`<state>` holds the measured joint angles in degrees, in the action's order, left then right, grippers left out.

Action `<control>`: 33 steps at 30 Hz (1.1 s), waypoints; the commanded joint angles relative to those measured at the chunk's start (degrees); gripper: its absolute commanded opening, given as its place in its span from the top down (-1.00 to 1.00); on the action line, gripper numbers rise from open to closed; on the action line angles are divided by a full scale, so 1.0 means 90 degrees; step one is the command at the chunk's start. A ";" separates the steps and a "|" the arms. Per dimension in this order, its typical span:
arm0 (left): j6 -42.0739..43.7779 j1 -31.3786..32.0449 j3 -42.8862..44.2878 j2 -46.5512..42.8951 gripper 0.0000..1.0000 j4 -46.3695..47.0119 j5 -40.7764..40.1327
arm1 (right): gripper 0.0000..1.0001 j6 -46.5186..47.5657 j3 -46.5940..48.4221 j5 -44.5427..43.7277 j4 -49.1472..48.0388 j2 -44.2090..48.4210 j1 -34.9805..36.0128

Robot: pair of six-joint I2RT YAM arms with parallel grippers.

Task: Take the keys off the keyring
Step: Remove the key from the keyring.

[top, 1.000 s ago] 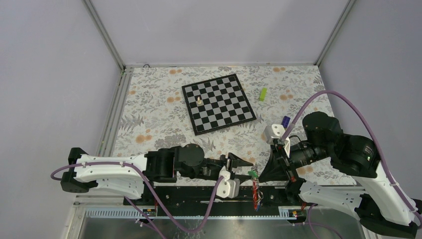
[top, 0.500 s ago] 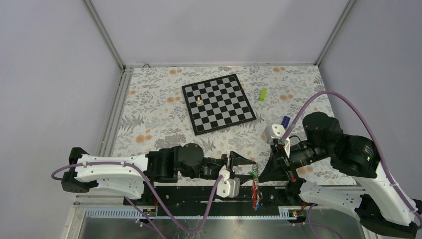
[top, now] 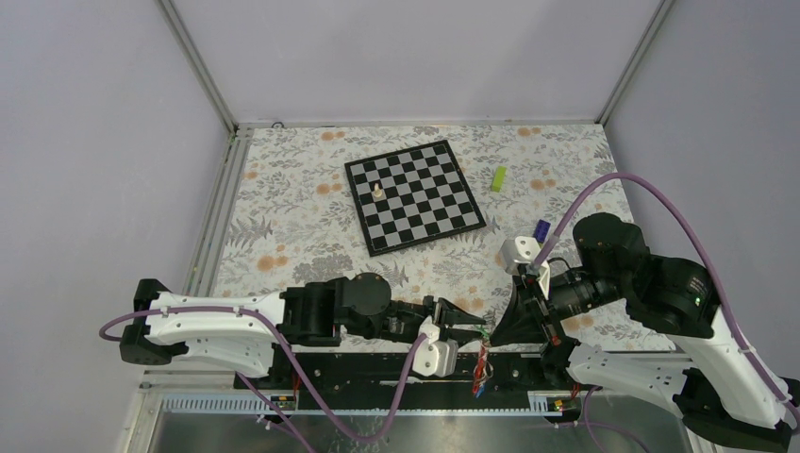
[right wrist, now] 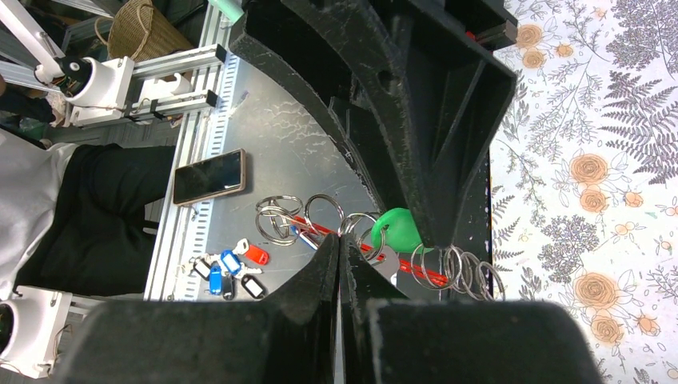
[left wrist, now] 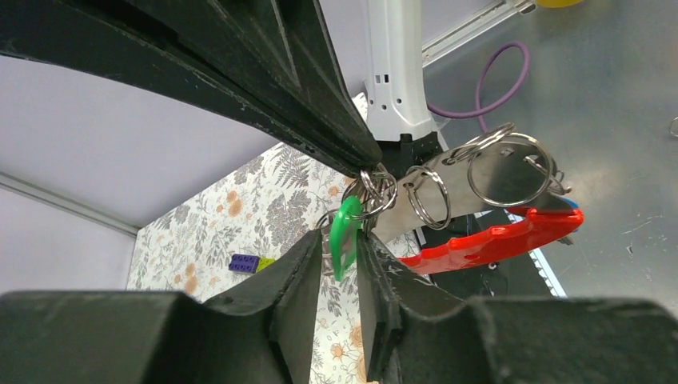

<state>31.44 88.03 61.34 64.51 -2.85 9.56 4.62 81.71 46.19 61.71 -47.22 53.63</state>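
Table (top: 283, 236): both arms meet just off its near edge. Right gripper (right wrist: 340, 260): fingers pressed together, clamped on the keyring (left wrist: 512, 168), which hangs in the air there with its red strap dangling. Left gripper (left wrist: 340, 256): jaws slightly apart, straddling the green key (left wrist: 345, 236), with no firm pinch visible. Assessment: the green key is threaded on, several keys already lie loose off the ring, and the task is partly done.
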 commanded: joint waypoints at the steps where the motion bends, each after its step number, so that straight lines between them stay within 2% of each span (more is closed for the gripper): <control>1: -0.0117 0.0033 0.0078 -0.0116 0.49 0.0394 0.0227 | 1.00 -0.0065 -0.0006 0.0182 -0.0314 0.0032 0.0028; 6: -0.0223 0.0033 0.0065 -0.0165 0.85 0.0373 0.0194 | 1.00 -0.0077 -0.0007 0.0120 -0.0304 0.0078 0.0023; 9: -0.0331 0.0033 0.0039 -0.0293 1.00 0.0328 0.0111 | 1.00 -0.0042 -0.0004 -0.0002 -0.0230 0.0106 0.0028; 18: -0.0615 0.0032 -0.0079 -0.0839 1.00 0.0135 -0.0381 | 1.00 0.0228 -0.0054 -0.0547 -0.0132 0.0256 0.0027; 25: -0.0645 0.0033 -0.0062 -0.0911 1.00 0.0112 -0.0616 | 1.00 0.0228 -0.0386 -0.0800 -0.0807 0.0514 0.0028; 33: -0.0814 0.0033 0.0105 -0.0814 1.00 -0.0018 -0.1030 | 1.00 0.0399 -0.0939 -0.0642 -0.1850 0.1040 0.0028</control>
<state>25.61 88.33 59.96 58.48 -5.32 4.10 7.05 74.98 39.86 51.05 -40.12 53.63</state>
